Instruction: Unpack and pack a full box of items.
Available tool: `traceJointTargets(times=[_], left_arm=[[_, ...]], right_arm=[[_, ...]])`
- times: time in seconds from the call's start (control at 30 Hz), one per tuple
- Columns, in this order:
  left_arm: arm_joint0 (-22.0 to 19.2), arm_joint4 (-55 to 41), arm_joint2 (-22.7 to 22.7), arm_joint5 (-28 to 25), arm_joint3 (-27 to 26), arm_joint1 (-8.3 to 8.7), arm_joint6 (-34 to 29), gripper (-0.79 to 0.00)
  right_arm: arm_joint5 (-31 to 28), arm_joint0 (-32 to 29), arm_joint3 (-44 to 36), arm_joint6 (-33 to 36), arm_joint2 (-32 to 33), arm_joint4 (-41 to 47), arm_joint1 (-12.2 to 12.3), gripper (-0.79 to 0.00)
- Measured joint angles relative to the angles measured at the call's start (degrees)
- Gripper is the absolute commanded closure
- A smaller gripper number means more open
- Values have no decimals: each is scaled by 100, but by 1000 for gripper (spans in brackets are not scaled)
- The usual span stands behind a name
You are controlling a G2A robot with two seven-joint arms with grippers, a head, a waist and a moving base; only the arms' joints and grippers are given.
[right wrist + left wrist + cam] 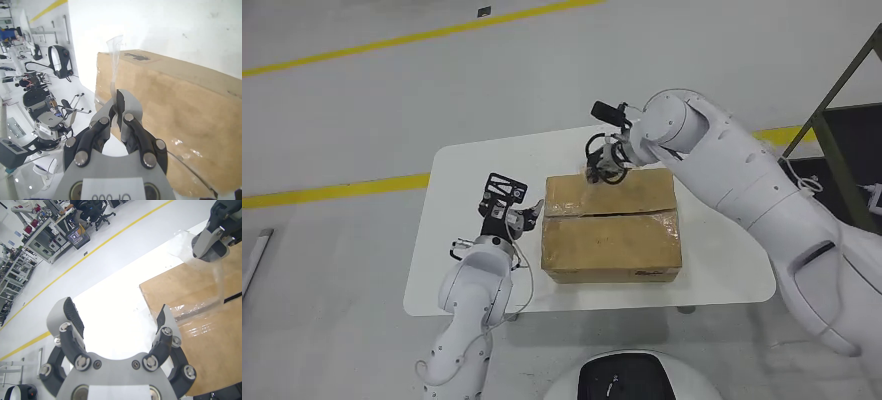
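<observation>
A closed brown cardboard box (pixel 610 224) lies on the white table (pixel 462 170), its top flaps meeting along a taped seam. My right gripper (pixel 594 172) hovers over the box's far left corner, shut on a strip of clear tape (pixel 114 62) that it holds lifted off the box (pixel 170 102); the right gripper (pixel 115 103) pinches the strip between its pads. The same tape strip (pixel 217 279) rises from the seam to the right gripper (pixel 203 255) in the left wrist view. My left gripper (pixel 121 315) stands open beside the box's left end (pixel 189 306), holding nothing; it is also visible from above (pixel 510 212).
The table's left part (pixel 105 306) beside the box is bare. A yellow floor line (pixel 342 188) runs behind and beside the table. A dark metal frame (pixel 842 110) stands at the far right.
</observation>
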Motion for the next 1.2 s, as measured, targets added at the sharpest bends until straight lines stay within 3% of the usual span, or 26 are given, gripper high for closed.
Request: traceJointTargets(times=[0.2,0.4,0.6,0.8,1.2], left_arm=[[-57,-28,81,-37,23,-11,-35,0],[-76,-103,148,-123,60,-20,-97,0],[-104,-266,255,-339,142,-29,-284,0],[-187,-495,377,-549,219,-43,-483,0],[-327,-548,613,-744,282,-61,-564,0]], right_arm=[[-579,-964,-1242,-790,640,-227,410,0],[-465,-2209,-2844,-1299,1599,-528,871,0],[-347,-3250,-4078,-1256,2344,-884,1169,0],[-321,-3804,-4559,-1337,2680,-1023,1278,0],[-139,-4358,-4954,-1624,2903,-1195,1343,0]])
